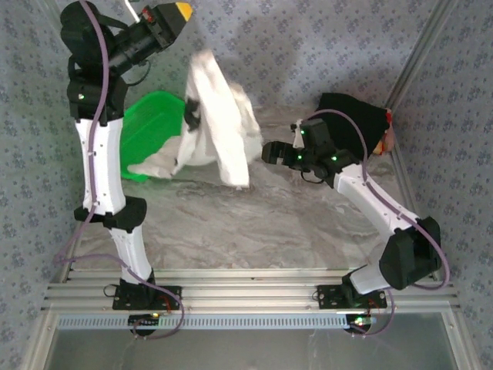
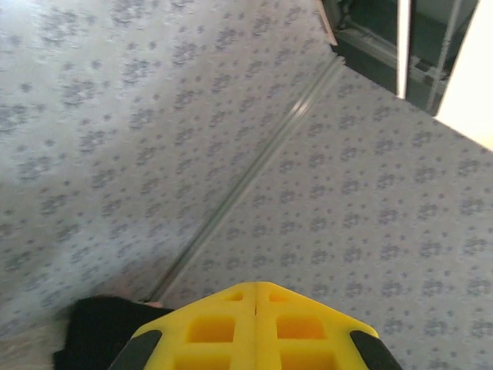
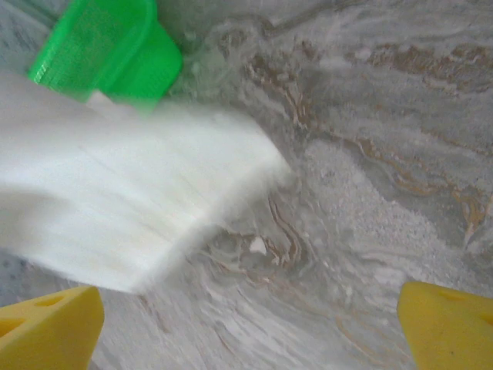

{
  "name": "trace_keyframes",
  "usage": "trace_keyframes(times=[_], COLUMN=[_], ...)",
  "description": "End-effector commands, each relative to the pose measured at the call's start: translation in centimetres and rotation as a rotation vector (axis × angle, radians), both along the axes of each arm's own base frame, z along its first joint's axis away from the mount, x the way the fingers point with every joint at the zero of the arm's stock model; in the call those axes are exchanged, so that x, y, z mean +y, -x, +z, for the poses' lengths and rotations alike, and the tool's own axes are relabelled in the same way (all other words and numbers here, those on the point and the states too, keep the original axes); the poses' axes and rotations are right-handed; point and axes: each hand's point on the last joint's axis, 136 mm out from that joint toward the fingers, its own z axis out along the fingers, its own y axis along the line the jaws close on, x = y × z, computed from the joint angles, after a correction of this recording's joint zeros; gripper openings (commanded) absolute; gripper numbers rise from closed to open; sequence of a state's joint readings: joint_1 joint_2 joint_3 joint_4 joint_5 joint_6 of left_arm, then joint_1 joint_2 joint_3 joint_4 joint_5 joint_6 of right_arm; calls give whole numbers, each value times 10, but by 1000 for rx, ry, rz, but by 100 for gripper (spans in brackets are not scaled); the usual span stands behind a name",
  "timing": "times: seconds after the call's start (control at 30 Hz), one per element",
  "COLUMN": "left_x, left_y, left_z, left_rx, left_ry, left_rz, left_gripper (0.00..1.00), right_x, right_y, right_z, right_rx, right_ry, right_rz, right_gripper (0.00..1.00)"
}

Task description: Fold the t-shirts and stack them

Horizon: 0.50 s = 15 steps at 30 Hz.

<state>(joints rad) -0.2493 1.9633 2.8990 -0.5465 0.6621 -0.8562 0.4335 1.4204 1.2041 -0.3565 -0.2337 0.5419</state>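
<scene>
Off-white shirt (image 1: 219, 116) is rearing up tall over the surface (image 1: 254, 223), its low end trailing onto the green basket (image 1: 150, 116). The black shirt (image 1: 350, 116) is lying at the back right. The left gripper (image 1: 179, 11) is hanging high, pinched closed on nothing. The right gripper (image 1: 267, 152) is gaping wide beside the shirt's edge, gripping nothing. I'd be waiting for the shirt to settle, then taking a hem clear of the basket. The right wrist view is showing it blurred, likely moving; the top view is giving its whole shape.
</scene>
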Motion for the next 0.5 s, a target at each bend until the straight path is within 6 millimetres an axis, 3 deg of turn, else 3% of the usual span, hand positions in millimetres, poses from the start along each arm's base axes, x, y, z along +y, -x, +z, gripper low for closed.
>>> trace_keyframes(times=[0.0, 0.13, 0.17, 0.23, 0.3, 0.33, 0.37, 0.47], left_x=[-26, -56, -63, -72, -67, -63, -55, -30], left_y=[37, 33, 29, 9, -23, -39, -55, -85], left_z=[38, 25, 16, -16, -60, -94, -128, -235], left_rx=[-146, -138, -123, -54, 85, 187, 278, 516], left_ry=[83, 64, 39, -44, -125, -188, -256, -506], left_rz=[-120, -156, -154, -117, -57, -31, 14, 129], left_gripper=[0, 0, 0, 0, 4, 21, 32, 47], right_x=[4, 21, 23, 16, 11, 14, 17, 32], right_y=[-2, 8, 9, 5, 5, 5, 8, 20], right_z=[39, 85, 86, 67, 38, 36, 22, -11], right_rx=[-140, -329, -333, -249, -128, -99, -40, 77], right_ry=[-150, -261, -245, -155, -81, -70, -49, -7], right_rz=[-9, 87, 96, 66, 66, 80, 99, 157], right_gripper=[100, 100, 100, 100, 100, 100, 100, 100])
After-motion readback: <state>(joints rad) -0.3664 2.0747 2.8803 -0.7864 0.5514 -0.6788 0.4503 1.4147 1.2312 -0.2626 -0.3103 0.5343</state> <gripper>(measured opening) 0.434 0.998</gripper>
